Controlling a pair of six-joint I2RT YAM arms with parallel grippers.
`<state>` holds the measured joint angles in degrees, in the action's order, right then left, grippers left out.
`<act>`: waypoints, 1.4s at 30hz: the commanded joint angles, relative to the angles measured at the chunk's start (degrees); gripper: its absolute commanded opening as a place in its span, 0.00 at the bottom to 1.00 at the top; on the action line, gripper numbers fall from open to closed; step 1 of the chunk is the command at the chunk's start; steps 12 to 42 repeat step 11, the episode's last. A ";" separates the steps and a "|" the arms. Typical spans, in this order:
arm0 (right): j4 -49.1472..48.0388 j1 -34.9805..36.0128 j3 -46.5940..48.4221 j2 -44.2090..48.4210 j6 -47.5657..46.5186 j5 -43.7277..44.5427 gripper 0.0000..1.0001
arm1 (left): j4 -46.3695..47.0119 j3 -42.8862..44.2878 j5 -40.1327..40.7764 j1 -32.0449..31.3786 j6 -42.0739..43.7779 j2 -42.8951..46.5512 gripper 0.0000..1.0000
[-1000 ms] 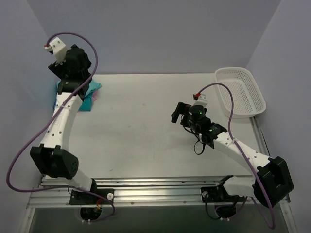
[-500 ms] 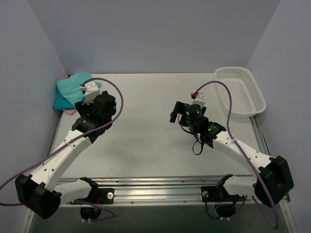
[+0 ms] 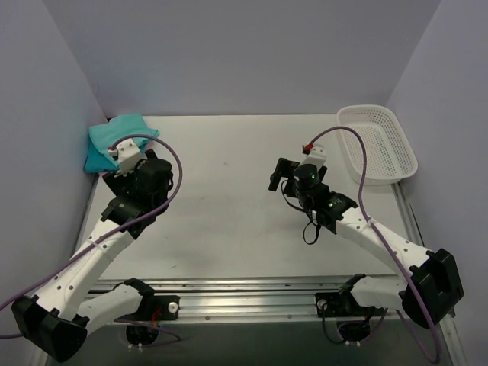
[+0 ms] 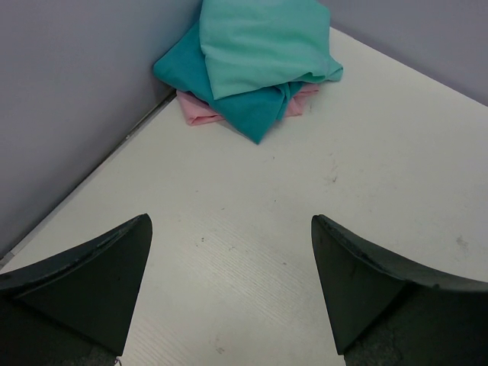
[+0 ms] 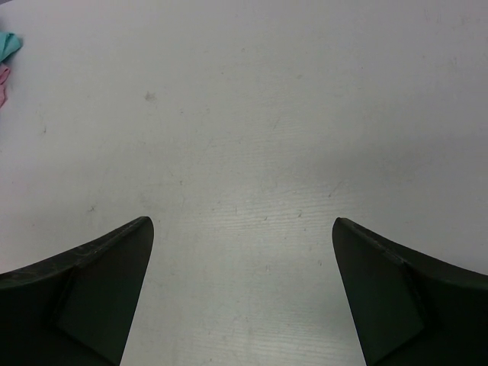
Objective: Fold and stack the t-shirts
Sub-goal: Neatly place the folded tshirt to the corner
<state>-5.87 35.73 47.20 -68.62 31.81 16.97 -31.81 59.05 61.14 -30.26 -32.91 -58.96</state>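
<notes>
The left arm (image 3: 99,248) and right arm (image 3: 377,236) share white link shells and black joint housings. A purple cable (image 3: 181,171) loops along each (the right one ends in a red tip (image 3: 307,149)). The left end effector (image 4: 230,218) and right end effector (image 5: 242,220) have matte black, wedge-shaped fingers (image 4: 91,282).

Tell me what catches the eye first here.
Three shirts piled in the far left corner: the light green shirt on top, the darker teal shirt beneath, the pink shirt at the bottom. A white basket sits empty at the far right edge. The left claw and the right claw are open, holding nothing.
</notes>
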 commanded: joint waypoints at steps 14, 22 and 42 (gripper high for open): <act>-0.81 0.75 1.05 -1.34 -0.44 2.19 1.00 | -3.17 3.70 -0.85 0.29 -2.69 -2.04 0.94; -0.81 0.75 1.05 -1.34 -0.44 2.19 1.00 | -3.17 3.70 -0.85 0.29 -2.69 -2.04 0.94; -0.81 0.75 1.05 -1.34 -0.44 2.19 1.00 | -3.17 3.70 -0.85 0.29 -2.69 -2.04 0.94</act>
